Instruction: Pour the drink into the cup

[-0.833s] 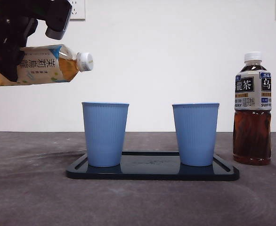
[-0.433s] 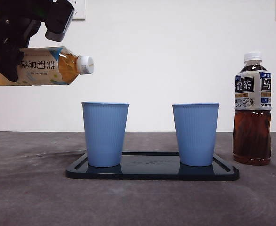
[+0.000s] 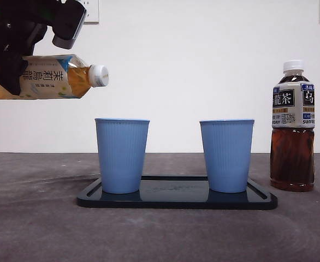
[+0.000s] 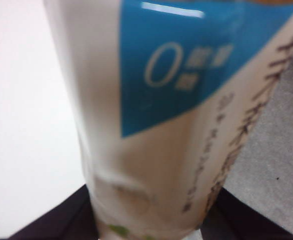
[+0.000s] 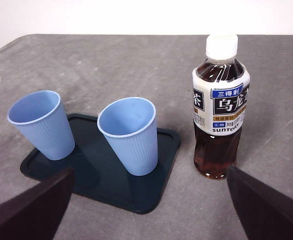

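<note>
My left gripper [image 3: 10, 73] is shut on a pale green-tea bottle [image 3: 53, 76], held high at the left and lying almost level. Its white cap [image 3: 99, 75] is on and points right, above and just left of the left blue cup [image 3: 122, 155]. A second blue cup [image 3: 226, 155] stands to the right on the same dark tray [image 3: 176, 201]. In the left wrist view the bottle's label [image 4: 161, 125] fills the picture between the jaws. My right gripper [image 5: 146, 172] is open, back from the table, looking down on both cups [image 5: 39, 122] [image 5: 129, 132].
A full dark oolong tea bottle [image 3: 292, 131] with a white cap stands upright on the grey table [image 3: 34, 224], right of the tray, also seen in the right wrist view [image 5: 220, 107]. A white wall rises behind.
The bottle's cap end has dipped very slightly. Cups, tray and dark bottle have not moved.
</note>
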Tool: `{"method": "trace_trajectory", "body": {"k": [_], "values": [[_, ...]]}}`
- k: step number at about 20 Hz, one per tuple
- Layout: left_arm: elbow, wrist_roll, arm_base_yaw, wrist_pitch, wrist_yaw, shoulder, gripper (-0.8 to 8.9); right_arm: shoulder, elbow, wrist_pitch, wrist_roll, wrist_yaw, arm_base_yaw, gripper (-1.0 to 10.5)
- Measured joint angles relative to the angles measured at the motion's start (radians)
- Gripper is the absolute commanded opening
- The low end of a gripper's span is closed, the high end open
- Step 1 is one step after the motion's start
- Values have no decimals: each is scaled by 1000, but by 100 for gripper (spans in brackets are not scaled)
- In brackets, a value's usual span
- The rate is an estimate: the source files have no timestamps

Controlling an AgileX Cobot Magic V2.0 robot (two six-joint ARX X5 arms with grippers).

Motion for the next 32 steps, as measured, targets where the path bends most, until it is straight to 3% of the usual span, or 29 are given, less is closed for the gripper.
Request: {"method": "trace_trajectory", "body": {"k": [6, 9, 14, 20, 25, 32], "values": [[0, -16, 0, 1, 0, 0, 182, 0, 0, -2, 0, 0, 0, 485], [0, -95, 0, 9, 3, 0, 182, 0, 0, -3, 0, 0, 0, 486], [0, -329, 8, 13, 99, -15, 182, 0, 0, -3, 0, 0, 0, 485], [0, -693, 53, 8, 314, -137, 182, 0, 0, -3, 0, 0, 0, 486], [0, -993, 153, 24, 500, -209, 183, 0, 0, -5, 0, 0, 0, 486], [-112, -1223, 229, 251, 573, -295, 182, 0, 0, -8, 0, 1, 0, 486]]}}
